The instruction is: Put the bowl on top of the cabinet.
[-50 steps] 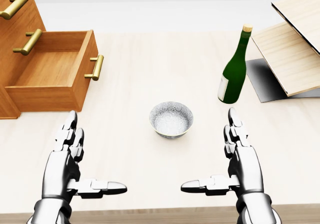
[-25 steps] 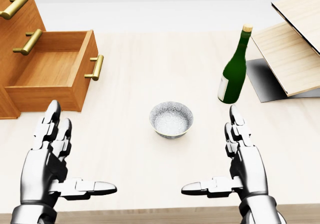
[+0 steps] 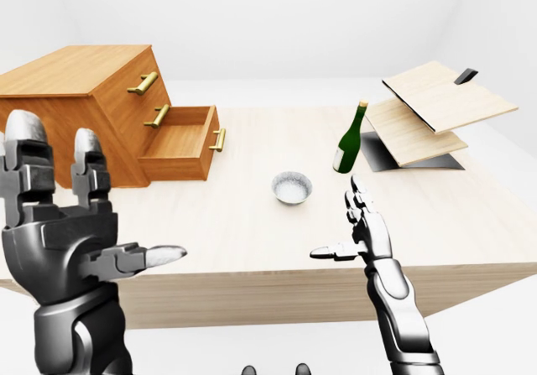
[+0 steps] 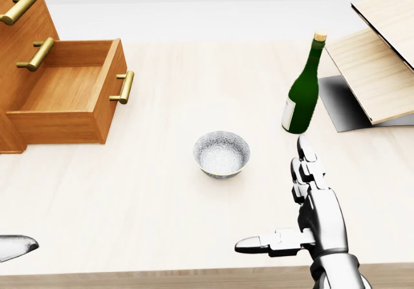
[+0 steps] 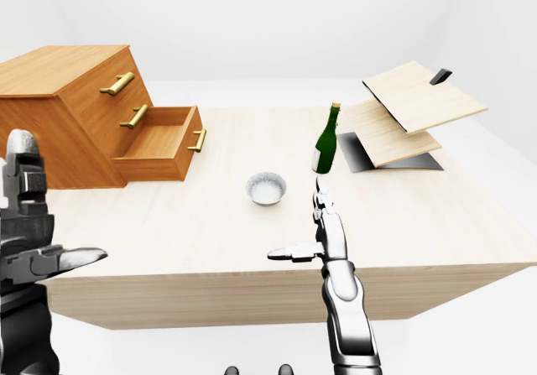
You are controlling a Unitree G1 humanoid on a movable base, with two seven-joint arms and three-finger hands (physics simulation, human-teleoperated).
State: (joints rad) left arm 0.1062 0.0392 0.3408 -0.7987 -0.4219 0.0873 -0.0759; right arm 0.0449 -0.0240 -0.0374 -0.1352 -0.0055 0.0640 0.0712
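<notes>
Small silver bowl (image 4: 221, 153) sat upright, empty, mid-table; wooden cabinet (image 3: 84, 106) at left, btm drawer open.

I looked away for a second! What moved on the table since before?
Only the left hand moved: it slid toward the head view's lower left, leaving just a fingertip in that view. It grabbed nothing. The right hand, bowl, bottle and cabinet stayed put.

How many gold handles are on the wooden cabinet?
3. One handle is on the top drawer, one on the middle drawer, and one on the bottom drawer, which is pulled open on the cabinet. Its other sides are hidden.
</notes>
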